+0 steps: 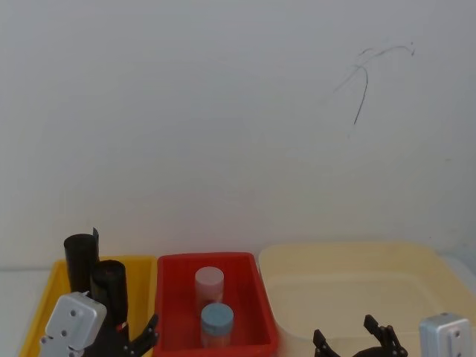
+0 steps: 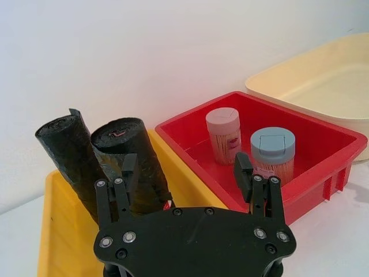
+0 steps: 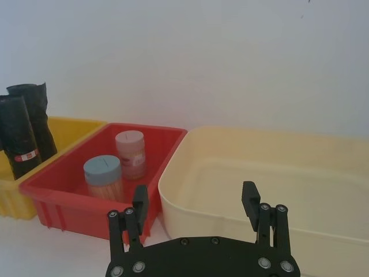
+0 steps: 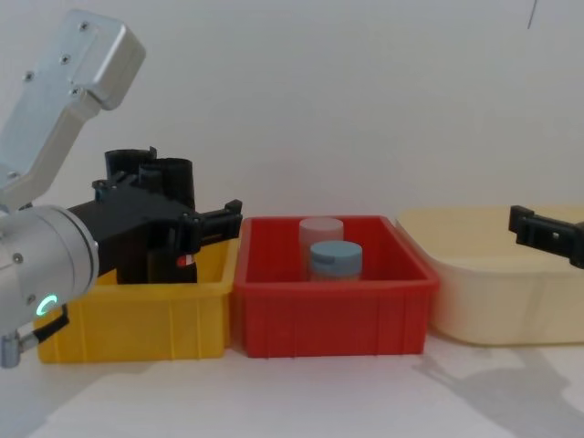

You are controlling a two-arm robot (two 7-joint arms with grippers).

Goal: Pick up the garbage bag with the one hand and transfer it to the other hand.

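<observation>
The garbage bag (image 2: 130, 158) is a black roll with a red-and-white label, standing upright in the yellow bin (image 2: 55, 231). It also shows as the garbage bag (image 1: 109, 284), the garbage bag (image 3: 16, 138) and the garbage bag (image 4: 178, 242). A plain black roll (image 2: 66, 150) with a ragged top stands just beside it. My left gripper (image 2: 184, 173) is open, close in front of the labelled roll, one finger (image 2: 125, 173) overlapping it. It appears as the left gripper (image 1: 134, 338) and the left gripper (image 4: 173, 214). My right gripper (image 3: 195, 199) hangs open over the cream bin (image 3: 259, 173).
A red bin (image 1: 167, 297) between the yellow and cream bins holds a pink-lidded jar (image 1: 209, 285) and a blue-lidded jar (image 1: 216, 321). A white wall rises close behind all three bins. The right gripper (image 4: 547, 235) sits at the right edge above the cream bin (image 4: 484, 301).
</observation>
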